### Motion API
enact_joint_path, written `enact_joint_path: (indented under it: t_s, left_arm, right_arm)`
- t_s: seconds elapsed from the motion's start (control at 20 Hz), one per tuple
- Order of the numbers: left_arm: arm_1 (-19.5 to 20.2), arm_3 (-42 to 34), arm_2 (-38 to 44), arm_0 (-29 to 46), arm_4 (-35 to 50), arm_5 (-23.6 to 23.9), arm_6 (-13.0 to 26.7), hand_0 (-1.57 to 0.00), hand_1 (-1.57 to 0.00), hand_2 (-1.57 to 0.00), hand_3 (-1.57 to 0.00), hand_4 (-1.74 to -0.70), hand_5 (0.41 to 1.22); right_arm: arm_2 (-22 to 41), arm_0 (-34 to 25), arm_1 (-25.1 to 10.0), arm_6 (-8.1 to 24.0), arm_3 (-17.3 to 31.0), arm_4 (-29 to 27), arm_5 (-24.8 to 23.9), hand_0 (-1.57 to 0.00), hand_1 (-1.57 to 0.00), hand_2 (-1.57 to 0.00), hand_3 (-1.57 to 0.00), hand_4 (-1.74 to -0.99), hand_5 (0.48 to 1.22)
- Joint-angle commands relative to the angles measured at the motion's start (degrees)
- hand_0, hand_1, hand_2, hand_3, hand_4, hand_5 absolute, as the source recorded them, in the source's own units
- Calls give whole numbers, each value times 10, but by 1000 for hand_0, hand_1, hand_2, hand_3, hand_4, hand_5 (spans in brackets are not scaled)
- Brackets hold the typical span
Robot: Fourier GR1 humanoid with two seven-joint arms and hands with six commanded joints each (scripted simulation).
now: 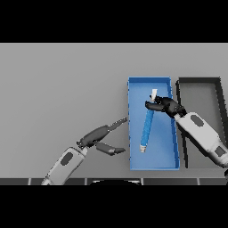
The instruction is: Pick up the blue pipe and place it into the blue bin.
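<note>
The blue pipe [147, 126] lies lengthwise inside the blue bin [134, 160], its pale upper tip near the bin's far end. My right hand [164, 105] reaches over the bin's right wall, with fingers curled round the pipe's upper part. My left hand [103, 135] hovers over the table just left of the bin, fingers straight and spread, holding nothing.
A black bin [200, 82] stands right beside the blue bin, and my right forearm [200, 132] crosses over its left wall. Grey table [58, 89] stretches to the left and back.
</note>
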Motion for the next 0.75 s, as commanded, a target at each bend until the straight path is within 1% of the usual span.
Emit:
enact_joint_path:
  t_s: [0.0, 0.1, 0.15, 0.2, 0.25, 0.3, 0.35, 0.4, 0.45, 0.5, 0.55, 0.65, 0.7]
  left_arm:
    - [-5, 1, -5, 3, -2, 2, 8, 1, 1, 1, 1, -901, 453]
    - [-4, 9, -3, 5, -5, 3, 3, 1, 1, 1, 1, -909, 457]
    - [0, 4, 0, 6, 0, 0, 3, 1, 1, 1, 1, -912, 458]
    - [0, 8, 0, 6, 0, 0, 5, 1, 1, 1, 1, -914, 459]
    - [-6, 7, -1, 2, -1, 2, 9, 1, 1, 1, 1, -914, 460]
    - [-2, 13, 2, 1, 1, -1, 1, 1, 1, 1, 1, -915, 462]
    - [-4, 9, 0, 7, 1, 0, 0, 1, 1, 1, 1, -916, 464]
    - [0, 7, 3, 6, 3, 0, -2, 1, 1, 1, 1, -920, 465]
    - [-5, 12, 1, 1, 2, 0, 5, 1, 1, 1, 1, -922, 466]
    - [-1, 8, 4, 3, 9, -4, 5, 1, 1, 1, 1, -920, 464]
    - [-4, 15, 4, 0, 7, -3, 7, 1, 1, 1, 1, -920, 467]
    - [-1, 24, 9, -3, 9, -7, -2, 1, 1, 1, 1, -920, 469]
    - [0, 32, 12, -5, 7, -6, -4, 1, 1, 1, 1, -920, 468]
  right_arm:
    - [3, -2, 2, -10, 8, 10, 4, -89, -79, -76, -61, -1126, 794]
    - [2, -6, 11, -12, 22, 12, -1, -56, -50, -48, -39, -1124, 738]
    - [9, -4, 9, -9, 20, 23, -10, -45, -40, -38, -31, -1124, 717]
    - [4, -6, 5, -16, 20, 22, -9, -36, -32, -30, -24, -1122, 705]
    - [0, 0, 6, -31, 22, 17, -3, -28, -25, -24, -19, -1120, 702]
    - [-1, -2, 8, -27, 32, 14, 3, -23, -20, -19, -15, -1119, 695]
    - [-2, -1, 4, -30, 26, 13, 5, -18, -16, -15, -12, -1123, 689]
    - [-2, 0, -2, -25, 19, 12, 2, -14, -12, -12, -9, -1127, 680]
    - [-3, -3, 0, -25, 26, 11, 9, -11, -10, -9, -7, -1132, 675]
    - [-3, -4, -1, -23, 22, 10, 12, -9, -8, -7, -6, -1129, 672]
    - [1, -2, 0, -25, 15, 13, 9, -9, -8, -7, -6, -1129, 673]
    - [-2, 4, -1, -33, 23, 7, 21, -9, -8, -7, -6, -1129, 678]
    - [-1, 4, 5, -35, 26, 7, 21, -9, -8, -7, -6, -1129, 677]
